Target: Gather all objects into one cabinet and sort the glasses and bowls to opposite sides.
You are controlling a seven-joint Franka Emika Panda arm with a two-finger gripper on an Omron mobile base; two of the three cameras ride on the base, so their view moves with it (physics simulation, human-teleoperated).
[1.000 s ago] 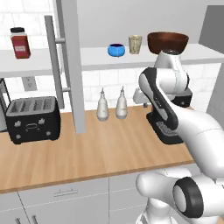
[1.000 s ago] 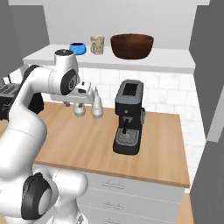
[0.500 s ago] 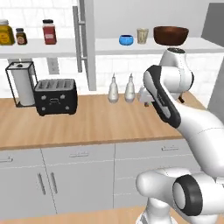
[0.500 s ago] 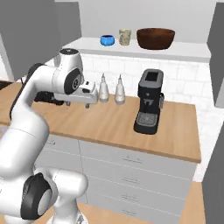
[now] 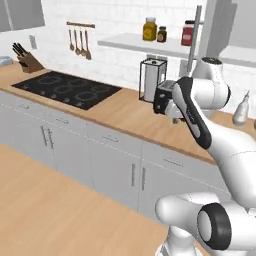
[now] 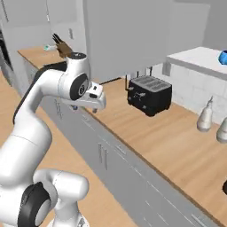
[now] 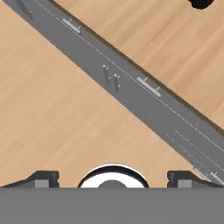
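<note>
Nearest to us, at the bottom of the hand view, our gripper (image 7: pixel 112 177) shows two dark fingertips (image 7: pixel 43 178) set wide apart with nothing between them, so the hand is fully open and empty; it looks down on the wooden floor (image 7: pixel 57 113) and on the grey drawer fronts (image 7: pixel 131 94) that cross that view from upper left to lower right. In the right base view the gripper (image 6: pixel 98 103) sits left of centre, held out over the front edge of the wooden counter (image 6: pixel 177 142). Behind it, near the centre of that view, stands one black toaster (image 6: pixel 148 94), and at the right edge we count two white bottles (image 6: pixel 205 118) on the counter. At the far right edge, high up, one small blue bowl (image 6: pixel 223 57) rests on the white shelf board (image 6: pixel 195 60), partly cut off by the frame; the other task things we cannot make out. In the left base view the toaster (image 5: pixel 164 97) is just right of centre, partly behind the arm, with one paper towel holder (image 5: pixel 152 80) just beside it to the left. Further left lies one black cooktop (image 5: pixel 67 90). In the upper part of that frame we count three jars (image 5: pixel 149 29) on a white shelf (image 5: pixel 135 44), one knife block (image 5: pixel 29 60) at the far left, and four utensils (image 5: pixel 80 44) hanging from a rail.
</note>
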